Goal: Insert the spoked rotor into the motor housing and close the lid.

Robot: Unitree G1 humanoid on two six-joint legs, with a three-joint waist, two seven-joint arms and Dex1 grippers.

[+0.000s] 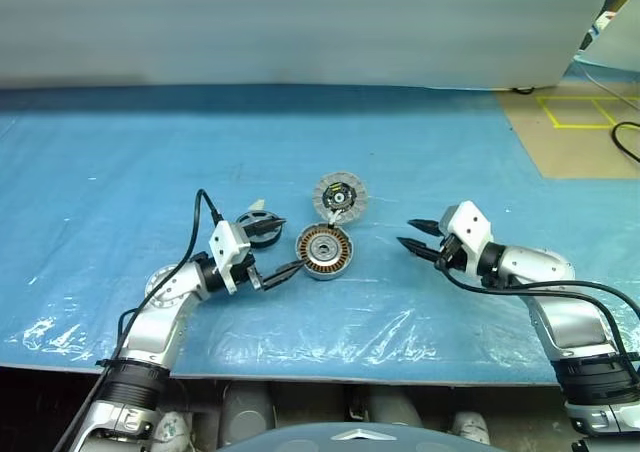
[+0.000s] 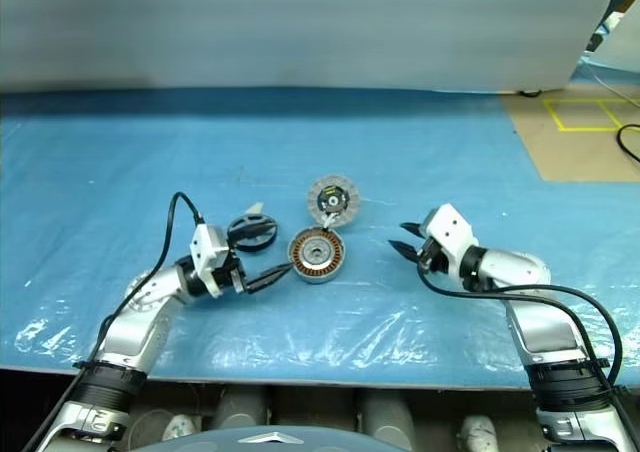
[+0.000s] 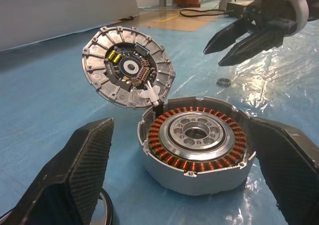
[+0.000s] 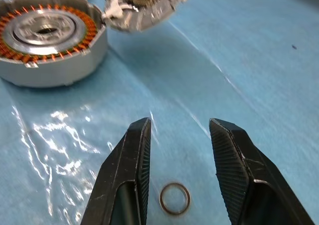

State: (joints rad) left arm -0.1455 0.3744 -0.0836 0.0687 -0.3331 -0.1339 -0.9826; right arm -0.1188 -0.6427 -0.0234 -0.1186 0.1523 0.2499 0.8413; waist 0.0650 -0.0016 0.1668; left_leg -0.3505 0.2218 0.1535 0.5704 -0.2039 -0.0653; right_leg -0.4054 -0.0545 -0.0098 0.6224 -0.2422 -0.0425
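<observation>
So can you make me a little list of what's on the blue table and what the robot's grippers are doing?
surface: blue plastic sheet
motor housing: copper windings showing, nothing slotted in yet
lid: swung open, hinged at the housing's far edge
spoked rotor: lying on the sheet beside the housing, behind the left gripper
small metal ring: loose on the sheet beneath the right gripper
left gripper: wide open, beside the housing
right gripper: partly open, empty, off to the housing's right
</observation>
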